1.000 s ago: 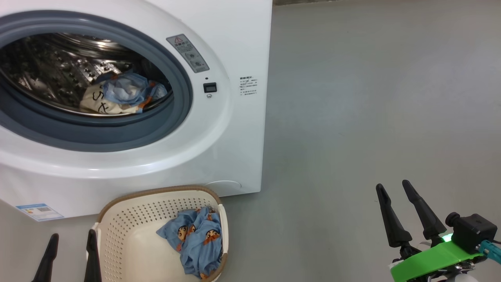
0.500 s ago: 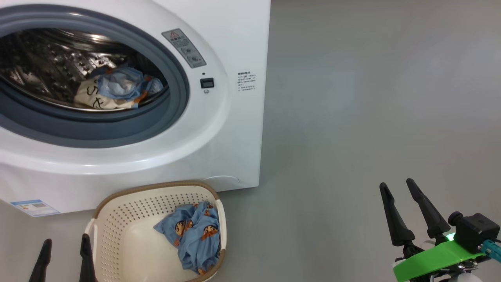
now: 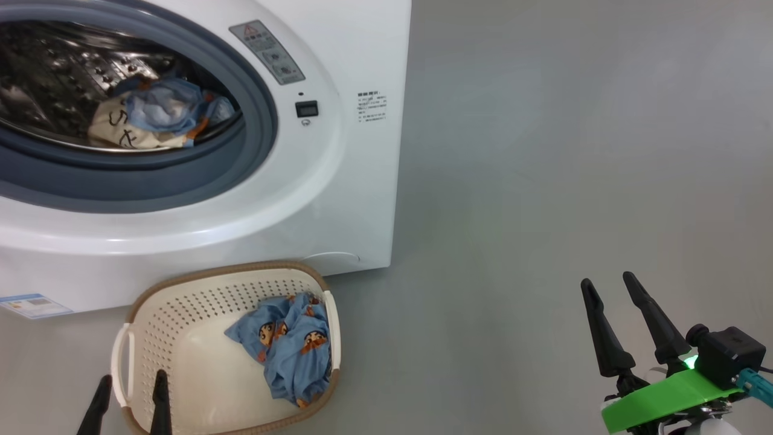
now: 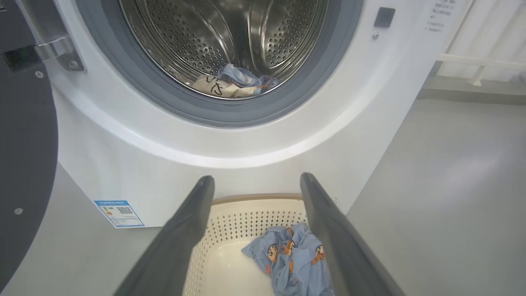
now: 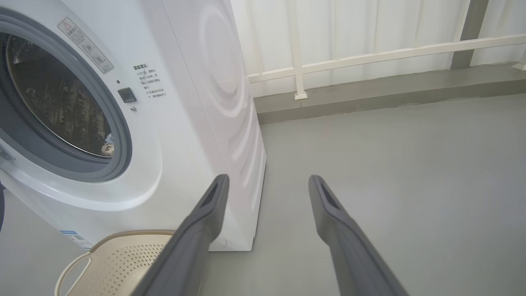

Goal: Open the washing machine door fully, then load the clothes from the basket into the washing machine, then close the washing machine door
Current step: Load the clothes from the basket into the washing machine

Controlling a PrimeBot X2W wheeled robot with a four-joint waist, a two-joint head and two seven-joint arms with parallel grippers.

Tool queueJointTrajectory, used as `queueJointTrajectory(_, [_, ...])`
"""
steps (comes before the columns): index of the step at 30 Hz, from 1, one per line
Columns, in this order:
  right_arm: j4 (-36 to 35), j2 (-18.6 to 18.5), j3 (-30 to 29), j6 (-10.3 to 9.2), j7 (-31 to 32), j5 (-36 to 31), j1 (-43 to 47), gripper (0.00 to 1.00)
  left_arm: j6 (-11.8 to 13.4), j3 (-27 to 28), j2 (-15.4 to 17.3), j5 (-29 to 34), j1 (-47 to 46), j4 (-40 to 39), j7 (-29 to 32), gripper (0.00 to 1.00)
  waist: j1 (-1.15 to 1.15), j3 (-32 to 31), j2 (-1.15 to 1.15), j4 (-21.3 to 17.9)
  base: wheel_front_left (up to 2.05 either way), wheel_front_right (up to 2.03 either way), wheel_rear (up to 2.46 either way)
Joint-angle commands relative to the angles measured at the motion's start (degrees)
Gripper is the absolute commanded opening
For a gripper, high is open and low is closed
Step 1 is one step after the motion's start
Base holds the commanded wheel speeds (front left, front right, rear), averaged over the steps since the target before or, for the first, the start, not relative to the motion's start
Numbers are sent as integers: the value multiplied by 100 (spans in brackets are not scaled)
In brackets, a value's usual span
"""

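Loading stage, door open. The door [image 4: 24, 156] stood swung wide at the left edge of the left wrist view, leaving the mouth of the washer [image 3: 350, 199] clear. One bundle [image 3: 151, 118], blue with a cream patch, lay at the bottom of the drum [image 4: 230, 37]. The other clothes [image 3: 284, 347] lay crumpled against the right wall of the basket [image 3: 229, 270], which sat on the floor [image 3: 543, 181] close before the washer; I could not tell whether the two touched. The left tool [image 3: 131, 379] hung over the basket's near left corner, fingers spread and holding nothing. The right tool [image 3: 606, 279] hovered well apart to the right above bare floor, also spread and empty. I judged the fabric light, soft and limp, not fragile: it would give under the fingers, drape once lifted and could trail over the rim. The best hold looked to be the raised folds at the middle of the heap, pinched deep enough to gather several layers, with the fingers kept off the perforated wall. The basket seemed light enough to slide if nudged.
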Motion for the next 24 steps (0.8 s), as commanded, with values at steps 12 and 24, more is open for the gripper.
queueJointTrajectory(12, [-217, 190, 114, 42, -46, -89, -356, 100, 3, -538, 587, -369, -1141, 1280, -38, 100, -1, 679, 0, -251, 0, 0, 0])
queueJointTrajectory(24, [-283, 401, 201, 42, -46, -152, -719, 100, 3, -1570, 1013, -686, -2363, 3016, -38, 100, -1, 1350, 0, -495, 0, 0, 0])
